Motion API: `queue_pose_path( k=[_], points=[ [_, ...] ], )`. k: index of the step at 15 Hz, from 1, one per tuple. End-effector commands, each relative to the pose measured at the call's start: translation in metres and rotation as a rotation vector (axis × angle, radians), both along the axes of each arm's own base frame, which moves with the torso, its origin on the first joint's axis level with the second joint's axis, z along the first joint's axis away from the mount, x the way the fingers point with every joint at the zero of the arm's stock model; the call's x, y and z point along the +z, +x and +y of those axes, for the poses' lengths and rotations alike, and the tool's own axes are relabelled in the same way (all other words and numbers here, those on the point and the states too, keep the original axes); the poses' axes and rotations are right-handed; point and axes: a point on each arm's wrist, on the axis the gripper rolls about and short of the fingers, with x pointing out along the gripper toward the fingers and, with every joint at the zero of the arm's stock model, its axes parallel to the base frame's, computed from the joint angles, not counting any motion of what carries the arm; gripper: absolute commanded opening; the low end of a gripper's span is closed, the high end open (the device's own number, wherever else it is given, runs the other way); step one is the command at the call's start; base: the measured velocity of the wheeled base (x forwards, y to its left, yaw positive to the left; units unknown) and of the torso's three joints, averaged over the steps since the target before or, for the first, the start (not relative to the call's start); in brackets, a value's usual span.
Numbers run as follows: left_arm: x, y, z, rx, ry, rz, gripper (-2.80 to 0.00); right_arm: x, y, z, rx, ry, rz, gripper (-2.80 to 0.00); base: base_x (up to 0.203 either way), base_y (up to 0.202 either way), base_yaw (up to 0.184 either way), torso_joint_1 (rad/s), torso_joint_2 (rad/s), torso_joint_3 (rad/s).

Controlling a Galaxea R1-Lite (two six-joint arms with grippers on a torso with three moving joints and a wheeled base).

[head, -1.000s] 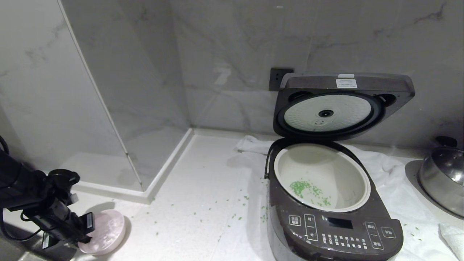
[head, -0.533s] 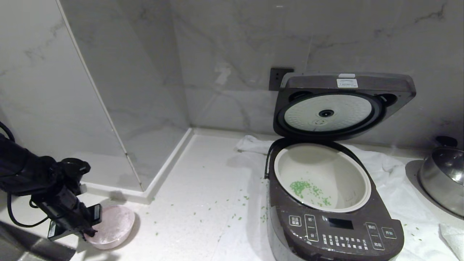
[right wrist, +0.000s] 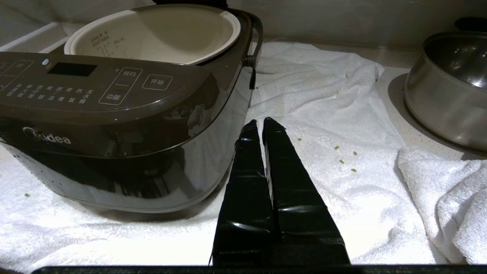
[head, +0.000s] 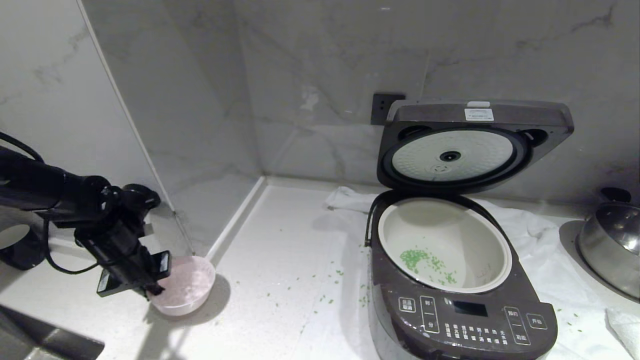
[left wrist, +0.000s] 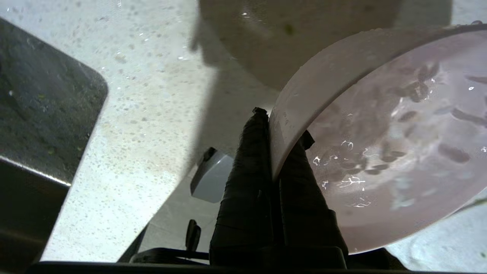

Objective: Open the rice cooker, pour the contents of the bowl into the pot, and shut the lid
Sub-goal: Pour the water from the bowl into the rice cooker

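Countertop point(head: 280, 240), pink bowl point(head: 187, 287) rim betw. left fingers point(left wrist: 243, 167), apparently lifted.

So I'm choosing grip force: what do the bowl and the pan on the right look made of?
The bowl looks like thin, pale pink, slightly translucent plastic with a glossy, wet-looking inside. The pan looks like polished steel, mirror-bright with sharp reflections. Neither is certain from looks.

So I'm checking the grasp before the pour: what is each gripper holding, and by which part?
The left gripper holds the bowl by its rim, one finger inside and one outside. The right gripper is shut on nothing.
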Motion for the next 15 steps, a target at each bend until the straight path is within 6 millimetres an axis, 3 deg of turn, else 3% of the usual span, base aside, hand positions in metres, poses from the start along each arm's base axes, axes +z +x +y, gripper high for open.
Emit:
queue_pose_path(
  k=[1,8,15],
  points=[
    [0.017,0.010,-0.020,-0.054,-0.001,-0.025,-2.80,0.000,0.000,0.000,0.000,0.000,0.002,-2.80,0.000,0.000,0.000,0.000,0.00,0.000],
    [0.052,0.027,-0.064,-0.139,-0.013,-0.037,-2.80,0.000,0.000,0.000,0.001,0.000,0.002,-2.80,0.000,0.000,0.000,0.000,0.00,0.000],
    [0.028,0.012,-0.064,-0.131,-0.007,0.082,-2.80,0.000,0.000,0.000,0.000,0.000,0.001,-2.80,0.000,0.000,0.000,0.000,0.00,0.000]
  ],
)
